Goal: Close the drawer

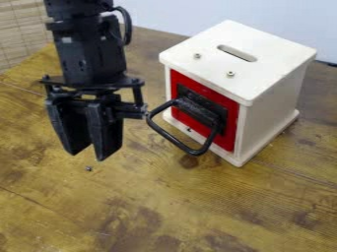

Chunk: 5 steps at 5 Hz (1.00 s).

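Observation:
The drawer (232, 118) is the red front of a small white cube box (270, 69) at the right, with a dark inset. Its large black loop handle (175, 131) sticks out toward the left front. The red front looks about flush with the box; any gap is too small to tell. My black gripper (87, 154) hangs fingers-down left of the handle, just off the loop and above the table. Its two broad fingers stand apart, partly open, with nothing between them.
The box stands on a worn wooden table (198, 212). The box top carries a slot (238, 52). A small dark speck (89, 168) lies on the wood under the gripper. A woven panel (19, 30) and a pale wall are behind.

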Each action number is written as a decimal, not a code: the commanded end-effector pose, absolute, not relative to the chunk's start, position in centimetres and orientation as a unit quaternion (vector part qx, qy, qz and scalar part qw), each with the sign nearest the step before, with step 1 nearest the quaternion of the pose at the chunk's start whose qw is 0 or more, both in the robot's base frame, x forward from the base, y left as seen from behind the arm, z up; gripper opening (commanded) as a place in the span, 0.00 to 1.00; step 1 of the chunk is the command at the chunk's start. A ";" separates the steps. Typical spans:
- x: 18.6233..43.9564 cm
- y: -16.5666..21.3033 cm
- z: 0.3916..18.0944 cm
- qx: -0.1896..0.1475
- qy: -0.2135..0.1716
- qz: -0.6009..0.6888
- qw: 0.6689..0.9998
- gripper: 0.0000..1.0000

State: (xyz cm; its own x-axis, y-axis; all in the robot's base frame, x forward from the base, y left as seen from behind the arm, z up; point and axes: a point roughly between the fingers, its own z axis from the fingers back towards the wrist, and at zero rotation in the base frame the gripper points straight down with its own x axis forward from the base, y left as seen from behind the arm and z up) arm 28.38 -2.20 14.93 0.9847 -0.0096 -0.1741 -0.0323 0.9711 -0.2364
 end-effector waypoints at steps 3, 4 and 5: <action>28.9 -2.8 17.1 -0.135 0.067 0.001 0.989 1.00; 28.9 -2.8 17.2 -0.140 0.070 0.000 0.988 1.00; 28.9 -2.9 17.2 -0.146 0.076 0.000 0.986 1.00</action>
